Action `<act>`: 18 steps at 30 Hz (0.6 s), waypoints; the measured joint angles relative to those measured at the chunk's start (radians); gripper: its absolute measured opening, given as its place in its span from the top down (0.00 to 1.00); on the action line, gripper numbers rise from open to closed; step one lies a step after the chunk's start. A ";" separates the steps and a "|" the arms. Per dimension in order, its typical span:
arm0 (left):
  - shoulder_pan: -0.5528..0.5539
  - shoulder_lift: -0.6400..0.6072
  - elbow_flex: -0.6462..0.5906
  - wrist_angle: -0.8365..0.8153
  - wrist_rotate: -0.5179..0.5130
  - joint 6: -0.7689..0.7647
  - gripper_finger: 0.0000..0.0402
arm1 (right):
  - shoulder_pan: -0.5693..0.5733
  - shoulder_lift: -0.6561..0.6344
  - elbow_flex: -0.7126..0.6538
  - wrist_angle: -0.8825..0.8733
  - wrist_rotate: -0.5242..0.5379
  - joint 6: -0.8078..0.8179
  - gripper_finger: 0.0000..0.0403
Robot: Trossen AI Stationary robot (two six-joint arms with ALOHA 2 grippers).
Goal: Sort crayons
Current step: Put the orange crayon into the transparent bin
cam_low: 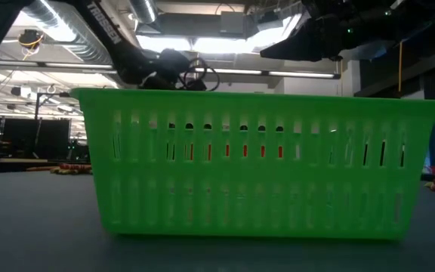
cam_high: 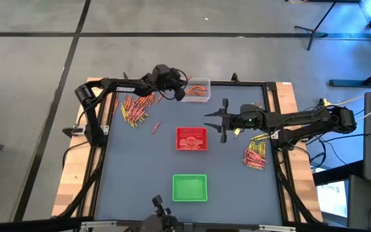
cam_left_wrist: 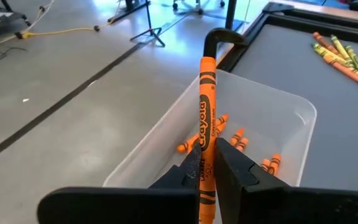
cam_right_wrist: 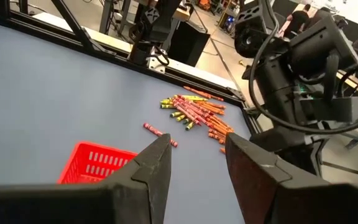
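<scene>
Fingers [cam_left_wrist: 194, 177] pinch orange crayon [cam_left_wrist: 206, 118] above clear tray [cam_left_wrist: 291, 115]

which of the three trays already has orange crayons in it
The clear tray at the table's far edge; orange crayons lie inside. The green tray looks empty, and the red tray shows none.

Left hand [cam_left_wrist: 207, 177] pinching upright orange crayon [cam_left_wrist: 206, 118], above clear tray [cam_left_wrist: 291, 112] holding orange crayons [cam_left_wrist: 235, 140]
</scene>
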 joint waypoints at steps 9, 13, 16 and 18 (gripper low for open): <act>0.000 -0.003 0.000 -0.031 -0.010 0.021 0.81 | 0.000 0.000 0.000 0.018 0.000 -0.001 0.62; -0.003 -0.048 0.000 -0.053 0.001 0.033 0.76 | 0.000 0.000 0.000 0.012 0.000 -0.001 0.62; -0.003 -0.108 0.000 -0.117 -0.001 0.036 0.75 | 0.000 0.000 0.000 -0.003 0.000 -0.001 0.62; -0.003 -0.157 0.001 -0.173 -0.006 0.045 0.75 | 0.000 0.000 0.000 -0.012 0.000 -0.001 0.62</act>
